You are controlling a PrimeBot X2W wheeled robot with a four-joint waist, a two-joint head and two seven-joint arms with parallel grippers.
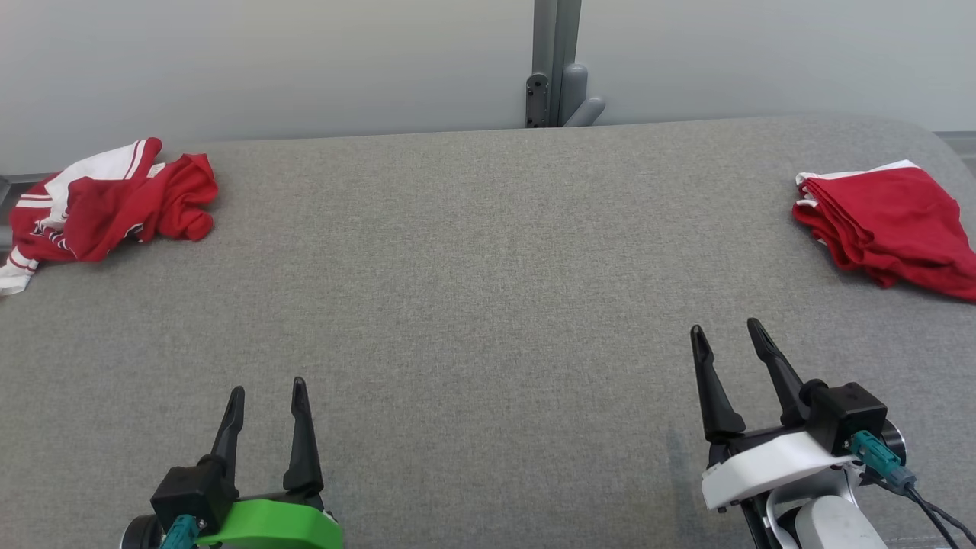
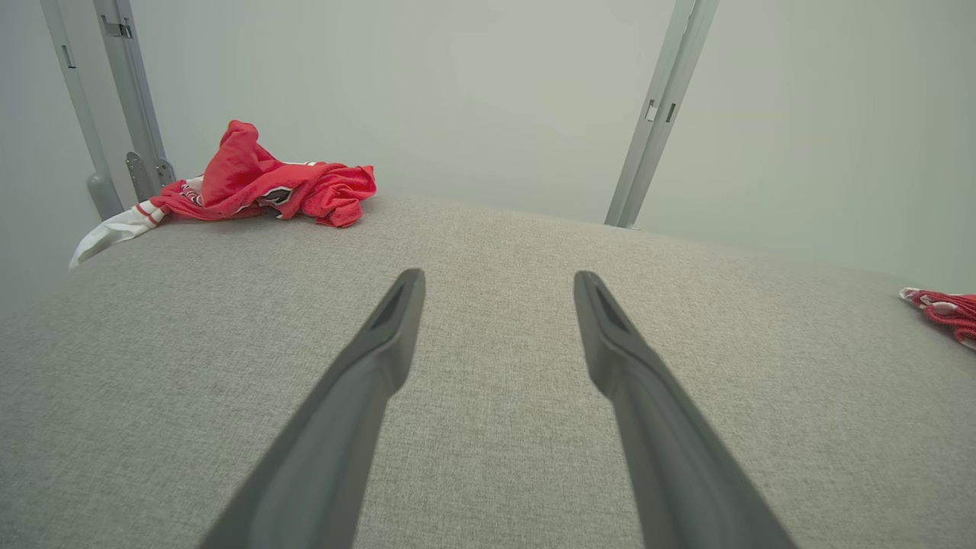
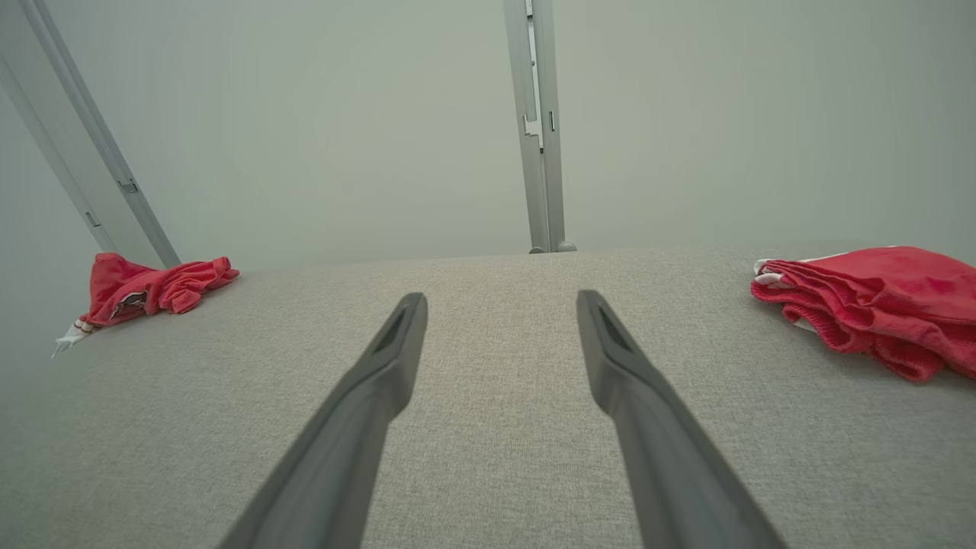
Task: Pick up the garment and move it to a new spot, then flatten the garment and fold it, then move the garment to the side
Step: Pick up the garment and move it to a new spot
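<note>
From the head, the crumpled red-and-white garment (image 1: pixel 114 202) lay heaped at the far left corner of the grey padded table (image 1: pixel 488 305); a folded red stack (image 1: pixel 888 229) sat at the far right edge, probably set aside there as finished work; the broad middle between them looked like room meant for flattening and folding. The left gripper (image 1: pixel 268 385) and right gripper (image 1: pixel 726 326) hovered at the near edge, well apart from both cloths, jaws spread and holding nothing; I judged this a ready pose, with the first pick not yet begun.

In the left wrist view, the two dark fingers (image 2: pixel 366 396) stood wide apart above the bare grey surface, touching no cloth; the crumpled garment lay far ahead at the upper left.

In the right wrist view, the fingers were likewise splayed and empty; the folded stack lay nearer on the right, the crumpled garment far off on the left.
</note>
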